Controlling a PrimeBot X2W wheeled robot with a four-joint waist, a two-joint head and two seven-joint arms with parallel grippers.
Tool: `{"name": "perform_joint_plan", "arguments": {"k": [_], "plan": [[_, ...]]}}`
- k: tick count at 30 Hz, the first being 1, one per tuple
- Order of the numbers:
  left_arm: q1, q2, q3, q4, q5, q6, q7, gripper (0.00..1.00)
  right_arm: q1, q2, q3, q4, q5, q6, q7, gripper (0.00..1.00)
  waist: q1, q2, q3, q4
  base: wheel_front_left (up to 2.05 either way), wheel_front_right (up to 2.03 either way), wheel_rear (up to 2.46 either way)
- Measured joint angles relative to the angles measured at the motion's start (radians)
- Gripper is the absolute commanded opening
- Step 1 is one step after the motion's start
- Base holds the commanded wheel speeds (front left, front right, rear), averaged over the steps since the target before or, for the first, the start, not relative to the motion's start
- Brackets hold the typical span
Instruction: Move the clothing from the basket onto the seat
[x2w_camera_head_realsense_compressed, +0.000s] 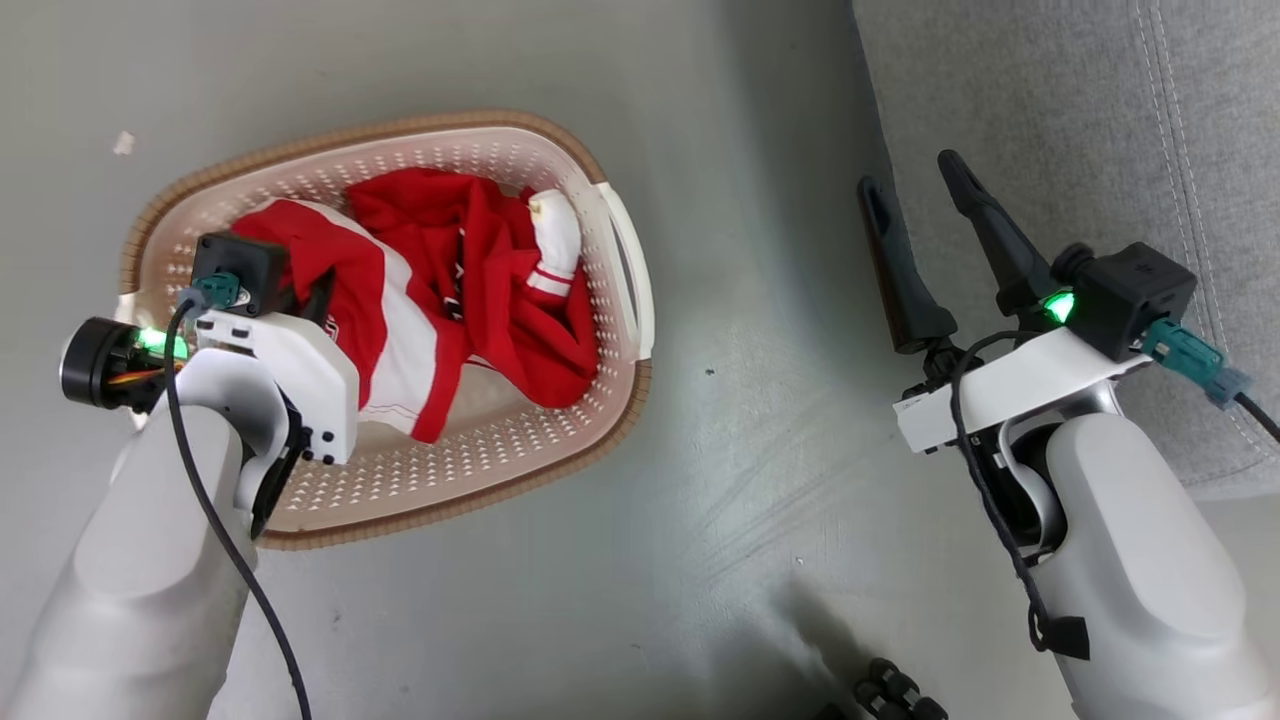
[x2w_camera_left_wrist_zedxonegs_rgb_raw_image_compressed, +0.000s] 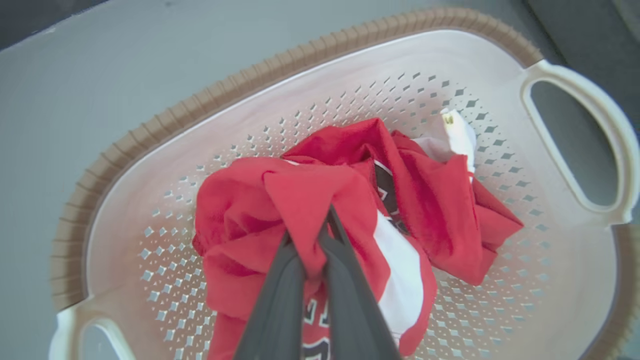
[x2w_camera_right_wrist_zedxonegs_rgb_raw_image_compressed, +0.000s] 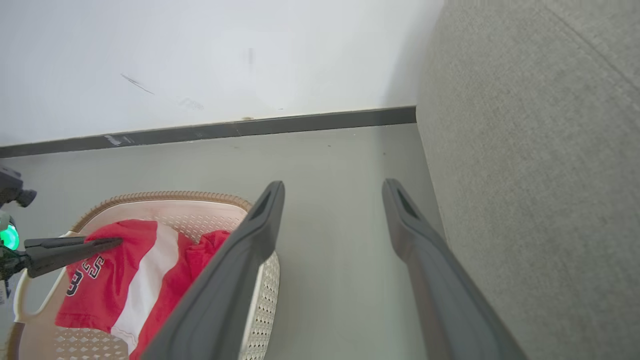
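The cream basket (x2w_camera_head_realsense_compressed: 450, 125) with a brown rim stands on the floor at the left. The red and white clothing (x2w_camera_head_realsense_compressed: 500, 300) lies bunched inside it. My left gripper (x2w_camera_head_realsense_compressed: 322, 290) reaches down into the basket. In the left wrist view my left gripper (x2w_camera_left_wrist_zedxonegs_rgb_raw_image_compressed: 320, 220) is shut on a fold of the red clothing (x2w_camera_left_wrist_zedxonegs_rgb_raw_image_compressed: 250, 210) above the basket (x2w_camera_left_wrist_zedxonegs_rgb_raw_image_compressed: 200, 105). My right gripper (x2w_camera_head_realsense_compressed: 908, 172) is open and holds nothing, beside the edge of the grey seat (x2w_camera_head_realsense_compressed: 1060, 100). The right wrist view shows my right gripper (x2w_camera_right_wrist_zedxonegs_rgb_raw_image_compressed: 334, 186), the seat (x2w_camera_right_wrist_zedxonegs_rgb_raw_image_compressed: 540, 175), the basket (x2w_camera_right_wrist_zedxonegs_rgb_raw_image_compressed: 165, 195) and the numbered clothing (x2w_camera_right_wrist_zedxonegs_rgb_raw_image_compressed: 125, 270).
Grey floor (x2w_camera_head_realsense_compressed: 760, 400) lies between basket and seat. A white wall with a dark baseboard (x2w_camera_right_wrist_zedxonegs_rgb_raw_image_compressed: 250, 127) runs behind the basket. Small dark objects (x2w_camera_head_realsense_compressed: 895, 695) sit at the bottom edge, and a white scrap (x2w_camera_head_realsense_compressed: 123, 143) lies on the floor at the far left.
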Motion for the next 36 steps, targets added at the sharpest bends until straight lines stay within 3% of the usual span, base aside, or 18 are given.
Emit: {"name": "perform_joint_plan", "arguments": {"k": [16, 36], "plan": [[0.092, -0.08, 0.012, -0.01, -0.098, -0.042, -0.156, 0.0, 0.01, -0.002, -0.025, 0.03, -0.086, 0.0, 0.0, 1.0, 0.0, 0.0, -0.148, 0.083, 0.0, 0.0, 0.0], [0.214, -0.119, -0.069, -0.035, -0.134, -0.073, -0.262, 0.0, 0.161, -0.004, 0.003, 0.04, -0.131, 0.0, 0.0, 1.0, -0.0001, 0.0, -0.399, 0.188, 0.0, 0.0, 0.0]]}}
